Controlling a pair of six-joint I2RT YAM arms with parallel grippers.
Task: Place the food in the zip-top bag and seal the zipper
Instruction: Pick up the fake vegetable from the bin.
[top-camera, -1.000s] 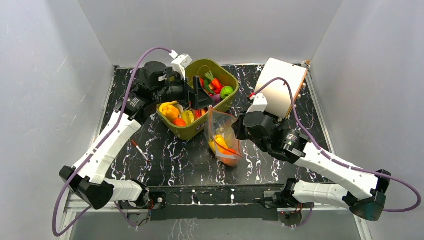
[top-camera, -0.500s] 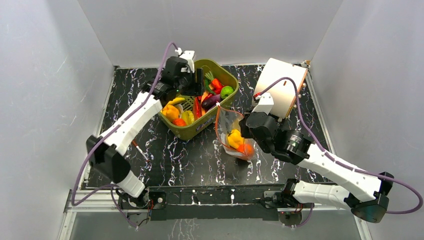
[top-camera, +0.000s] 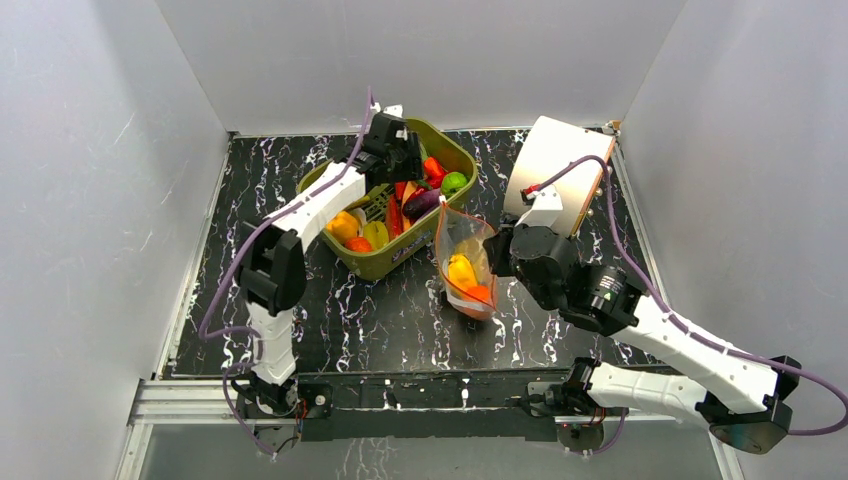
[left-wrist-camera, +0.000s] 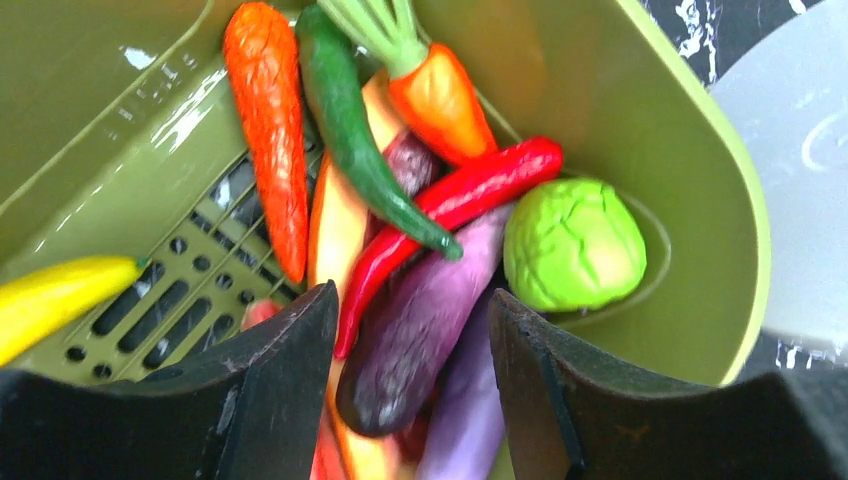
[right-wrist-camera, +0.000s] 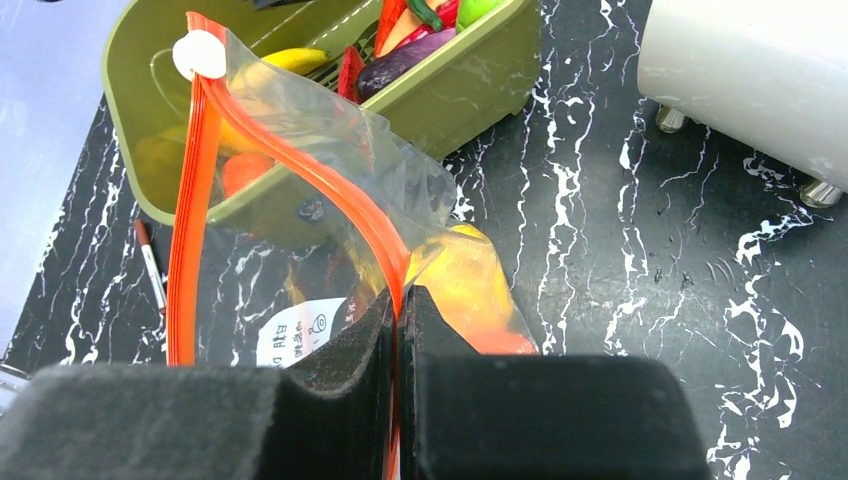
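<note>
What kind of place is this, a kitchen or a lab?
Probably a robot test booth, not a kitchen: plain white walls box in a black marbled table, two robot arms are bolted at its edge, and the food in the green tub looks plastic.

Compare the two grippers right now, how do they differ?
The left gripper is open, the right gripper shut. The left gripper holds nothing, hovering over food in the olive tub; the right gripper pinches the orange zipper of the zip-top bag. Both have black fingers.
</note>
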